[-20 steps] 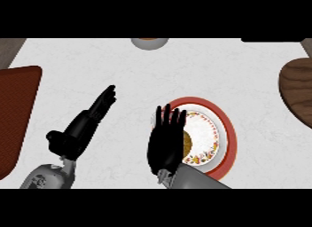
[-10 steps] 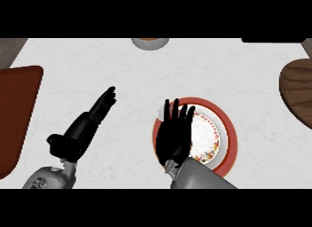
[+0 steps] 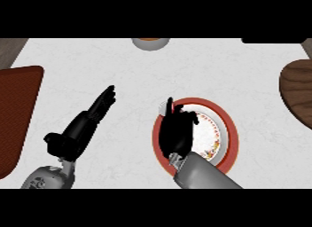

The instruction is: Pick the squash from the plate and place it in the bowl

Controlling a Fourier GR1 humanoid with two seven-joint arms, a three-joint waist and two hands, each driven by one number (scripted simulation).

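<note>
Hand (image 3: pixel 177 131) covers round red-rimmed patterned plate (image 3: pixel 225 133).

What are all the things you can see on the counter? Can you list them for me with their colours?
Plate: one, red rim with a white patterned middle, right of centre, partly under the right hand.
Bowl: one, pale, at the top edge, only partly showing.
Brown mat: one, reddish brown, at the left edge.
Wooden board: one, dark brown, rounded, at the right edge.
Counter: one, white and speckled.
Squash: not visible; the right hand covers that part of the plate.
Left hand: black, fingers straight, left of the plate.
Right hand: black, fingers curled down over the plate.
</note>
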